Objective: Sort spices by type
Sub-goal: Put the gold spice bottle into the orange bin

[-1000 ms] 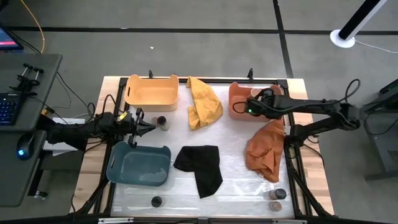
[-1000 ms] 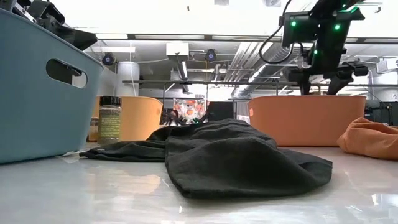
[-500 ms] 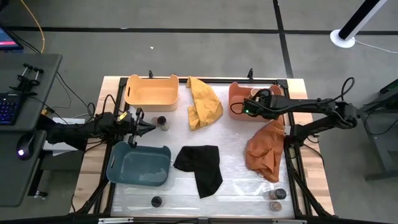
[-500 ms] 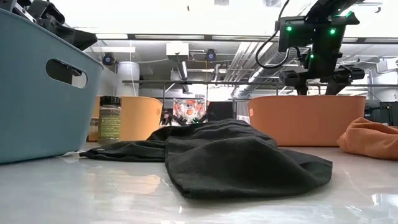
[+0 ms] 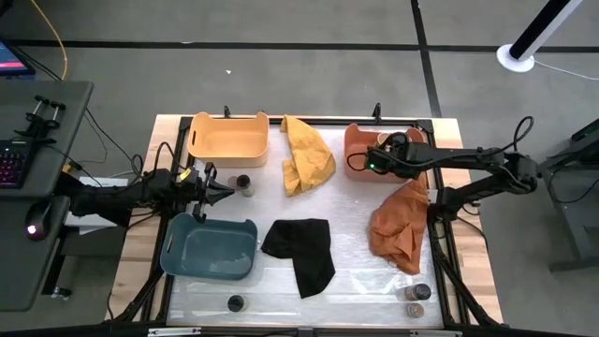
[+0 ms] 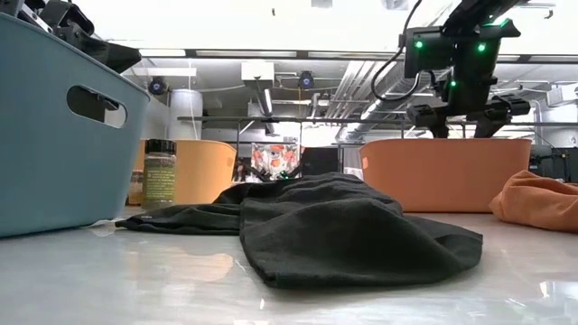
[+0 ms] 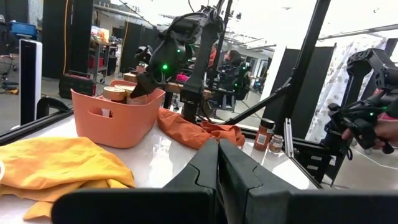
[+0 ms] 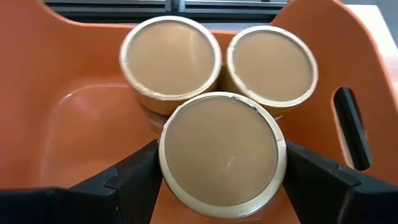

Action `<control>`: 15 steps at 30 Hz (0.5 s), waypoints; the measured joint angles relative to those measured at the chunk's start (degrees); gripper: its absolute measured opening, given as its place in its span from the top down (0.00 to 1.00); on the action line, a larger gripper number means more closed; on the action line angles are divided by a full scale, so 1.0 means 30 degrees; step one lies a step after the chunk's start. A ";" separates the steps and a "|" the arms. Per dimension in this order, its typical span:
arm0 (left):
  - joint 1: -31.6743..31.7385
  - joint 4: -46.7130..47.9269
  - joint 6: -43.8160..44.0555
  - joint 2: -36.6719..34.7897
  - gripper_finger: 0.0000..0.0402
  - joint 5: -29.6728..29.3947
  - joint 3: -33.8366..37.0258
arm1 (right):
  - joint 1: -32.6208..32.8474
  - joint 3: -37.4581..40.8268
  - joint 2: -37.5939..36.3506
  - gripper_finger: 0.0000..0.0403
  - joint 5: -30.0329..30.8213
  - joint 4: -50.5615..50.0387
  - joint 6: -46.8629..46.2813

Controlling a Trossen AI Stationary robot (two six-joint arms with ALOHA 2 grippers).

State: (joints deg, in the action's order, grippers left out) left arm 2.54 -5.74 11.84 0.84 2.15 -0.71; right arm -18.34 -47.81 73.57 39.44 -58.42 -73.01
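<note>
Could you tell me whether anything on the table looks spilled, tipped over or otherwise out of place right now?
Nothing looks spilled or damaged. The jars in the coral tray stand upright, and the right gripper straddles a tan-lidded jar there. Oddest are three crumpled cloths, yellow, black and rust-orange, strewn among the trays.

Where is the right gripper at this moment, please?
In the high view, the right gripper is over the coral tray at the table's far right, fingers around a tan-lidded jar.

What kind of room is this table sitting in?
Probably a robotics lab or workshop. Exposed ducts and strip lights run overhead, black frames and equipment racks stand around, a desk with a keyboard sits beside the table, and a person works behind.
</note>
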 joint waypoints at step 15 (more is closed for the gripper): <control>-0.0001 0.0003 0.0005 0.0004 1.00 -0.0003 0.0000 | -0.0519 0.0000 0.0142 0.27 -0.0182 -0.0038 -0.0138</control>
State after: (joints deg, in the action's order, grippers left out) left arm 2.54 -5.73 11.85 0.85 2.14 -0.71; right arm -19.90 -47.81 74.00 38.89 -58.54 -73.43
